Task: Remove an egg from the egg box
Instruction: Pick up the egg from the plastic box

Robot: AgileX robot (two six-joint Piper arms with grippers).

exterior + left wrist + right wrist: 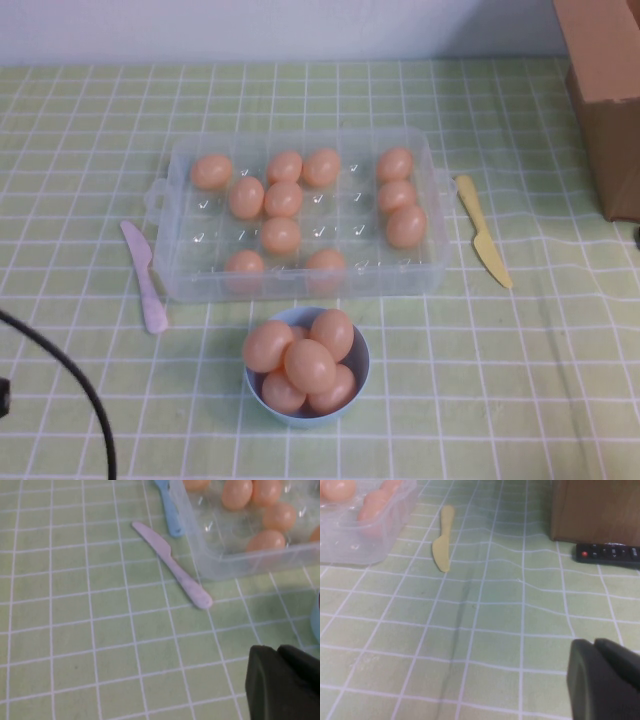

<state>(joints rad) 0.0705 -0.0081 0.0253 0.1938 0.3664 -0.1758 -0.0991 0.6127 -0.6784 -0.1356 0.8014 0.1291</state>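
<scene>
- Jaws on both arms sit mostly out of frame, but both are clenched shut; nothing shows in their grip.
- Only a dark corner of the left gripper (pixel 282 682) shows in its wrist view, above bare cloth near and left of the egg box (pixel 190 285), close to a pale pink plastic knife (pixel 172 565).
- Likewise the right gripper (pixel 605 680) shows as a dark edge, over the cloth on the right side of the table, with a yellow plastic knife (pixel 442 542) between it and the box. A black remote (pixel 607 553) lies beside a cardboard box (pixel 605 95) at the far right.
- Neither arm appears in the high view, so both seem well apart from the eggs.
- Clear and rectangular, the egg box sits mid-table with eggs scattered through its wells.
- One reachable candidate is the egg (pixel 406 226) at the near end of the right-hand column, nearest the right arm.
- A light-blue bowl (pixel 362 372), just near of the box, is heaped with more eggs.
- My judgement: the egg is light, rigid, smooth and rounded, so it could squirt out of a pinch, and may crack if squeezed hard.
- Best hold looks like a gentle grip across its widest middle, coming straight down, fingers clearing the neighbouring egg and the box wall.
</scene>
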